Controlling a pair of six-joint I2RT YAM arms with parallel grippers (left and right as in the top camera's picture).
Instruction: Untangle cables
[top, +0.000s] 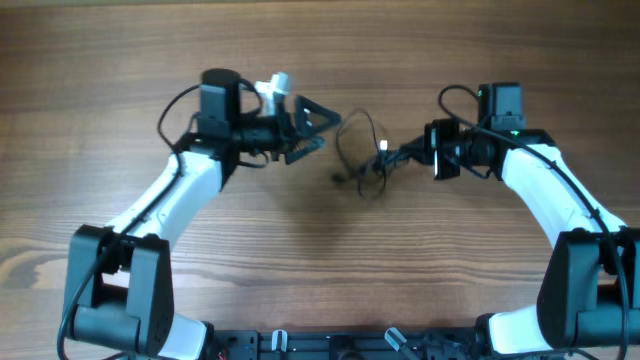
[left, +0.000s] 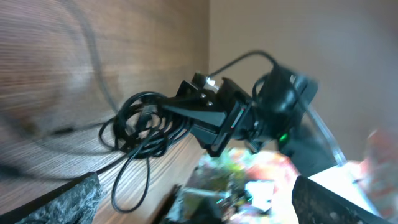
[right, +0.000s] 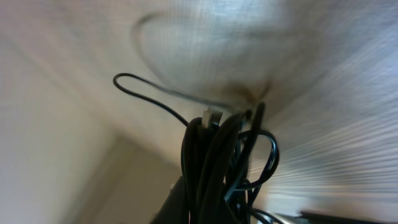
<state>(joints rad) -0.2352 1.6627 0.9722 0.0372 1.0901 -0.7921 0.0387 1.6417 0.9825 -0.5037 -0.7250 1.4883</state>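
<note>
- Near edge: both arm bases stand at the near side of the bench (top: 100, 60), one at each near corner.
- Left arm (top: 180, 195), white link, runs from the near left up toward the middle. Right arm (top: 545, 190) mirrors it from the near right, and a small green light shows on its far joint.
- Cable bundle (top: 360, 160): thin black cable in a loose snarl of loops, about mid-bench, between the two sets of fingers.
- Right fingers (top: 390, 157): closed tight on the right side of the bundle. The left wrist view shows the black tips pinching a gathered clump of strands, with loops spilling out to the side and one long loop hanging free.
- The right wrist view shows the strands rising bunched from the grip. A small metal plug tip pokes out at the top of the clump, and one thin strand arcs away to the left.
- A blurred shadow lies on the wood behind the clump. Cannot tell whether the lowest loops touch the bench.
- Left fingers (top: 325, 125): spread wide with nothing between them, pointing right at the bundle. The tips sit just beside its far-left loop but apart from it.
- The left wrist view shows both textured pads at the bottom corners, well separated.
- Far side: wood grain only.
</note>
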